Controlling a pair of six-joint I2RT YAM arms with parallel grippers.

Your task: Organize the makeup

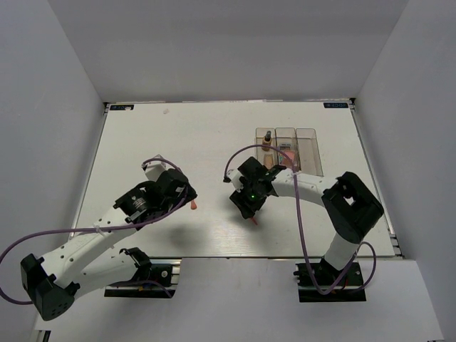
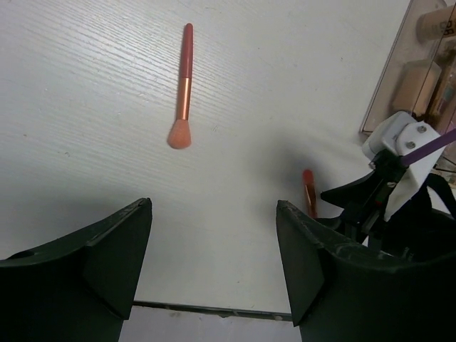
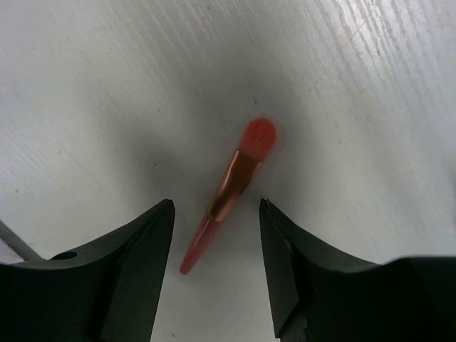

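Left of the counter's [image 1: 178, 135] middle, toward its near edge, the left brush [image 2: 184, 85] lies flat. It is a slim coral-pink stick with a coppery band and a soft peach tuft. The left tool [image 2: 214, 206] hangs short of it, jaws wide and empty.

Close to the middle of the near edge lies the right brush [image 3: 231, 182], the same make with a redder tuft. It rests between the jaws of the right tool [image 3: 216, 204], which stand fairly wide on either side and do not touch it.

Both brushes look very light. Their handles seem stiff and smooth, likely to roll or slip, and the tufts are soft and would crush. The safest hold is probably across the handle beside the band.

Toward the back right corner stands a clear box [image 1: 308, 151] holding a few small items.
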